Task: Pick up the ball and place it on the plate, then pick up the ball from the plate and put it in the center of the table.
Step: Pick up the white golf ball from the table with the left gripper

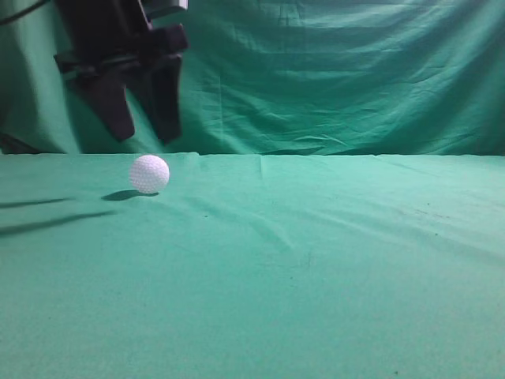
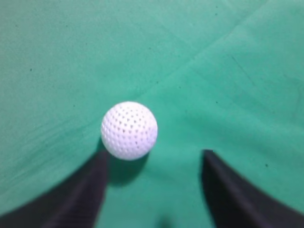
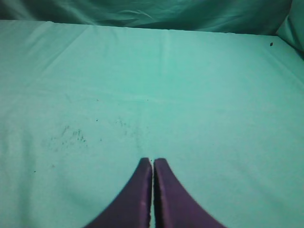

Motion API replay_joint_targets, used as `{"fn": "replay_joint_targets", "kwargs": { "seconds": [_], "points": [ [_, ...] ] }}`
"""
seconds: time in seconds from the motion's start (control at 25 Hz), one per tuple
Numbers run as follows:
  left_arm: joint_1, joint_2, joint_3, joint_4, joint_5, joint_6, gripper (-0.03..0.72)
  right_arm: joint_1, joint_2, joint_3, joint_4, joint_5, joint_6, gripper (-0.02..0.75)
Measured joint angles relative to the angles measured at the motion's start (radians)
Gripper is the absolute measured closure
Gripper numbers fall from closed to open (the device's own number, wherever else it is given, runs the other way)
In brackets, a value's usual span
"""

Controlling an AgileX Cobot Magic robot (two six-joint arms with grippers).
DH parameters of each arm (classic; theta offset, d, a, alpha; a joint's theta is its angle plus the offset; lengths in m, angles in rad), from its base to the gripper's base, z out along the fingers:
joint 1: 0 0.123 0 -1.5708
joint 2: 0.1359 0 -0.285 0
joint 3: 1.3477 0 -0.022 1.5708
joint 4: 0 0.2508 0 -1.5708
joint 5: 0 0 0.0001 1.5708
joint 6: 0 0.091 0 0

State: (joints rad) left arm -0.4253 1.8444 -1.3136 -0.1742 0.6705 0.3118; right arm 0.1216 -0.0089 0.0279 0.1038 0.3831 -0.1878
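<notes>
Ball (image 1: 149,174) rests on the table (image 1: 316,260), left of centre, near the far edge. Left gripper (image 1: 146,134) hangs above it, fingers spread apart and empty, clear of the ball. Right gripper (image 3: 152,164) is clenched on nothing, over bare cloth.

The counter (image 1: 316,268) is a wide flat surface under slightly wrinkled green cloth, filling the lower half of the exterior frame. A crease runs from its far edge toward the middle. One thing lies directly on it: a small white dimpled ball (image 1: 149,174), in the left part of the frame near the far edge, with a dark shadow just to its left. Faint dark specks mark the cloth.
</notes>
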Motion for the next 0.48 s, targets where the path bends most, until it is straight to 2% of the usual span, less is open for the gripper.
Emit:
{"fn": "replay_joint_targets", "kwargs": {
  "seconds": [0.04, 0.08, 0.16, 0.28, 0.36, 0.48],
  "points": [
    [0.000, 0.013, 0.000, 0.000, -0.012, -0.011, 0.147, 0.000, 0.000, 0.000, 0.000, 0.000, 0.000, 0.738],
    [0.000, 0.023, 0.000, 0.000, -0.025, -0.023, 0.093, 0.000, 0.000, 0.000, 0.000, 0.000, 0.000, 0.738],
    [0.000, 0.048, 0.000, 0.002, -0.055, -0.033, 0.029, 0.000, 0.000, 0.000, 0.000, 0.000, 0.000, 0.738],
    [0.000, 0.074, 0.000, 0.004, -0.093, -0.043, 0.043, 0.000, 0.000, 0.000, 0.000, 0.000, 0.000, 0.738],
    [0.000, 0.088, -0.002, 0.006, -0.106, -0.045, 0.116, 0.000, 0.000, 0.000, 0.000, 0.000, 0.000, 0.738],
    [0.000, 0.113, -0.011, 0.008, -0.118, -0.045, 0.112, 0.000, 0.000, 0.000, 0.000, 0.000, 0.000, 0.738]
  ]
}}
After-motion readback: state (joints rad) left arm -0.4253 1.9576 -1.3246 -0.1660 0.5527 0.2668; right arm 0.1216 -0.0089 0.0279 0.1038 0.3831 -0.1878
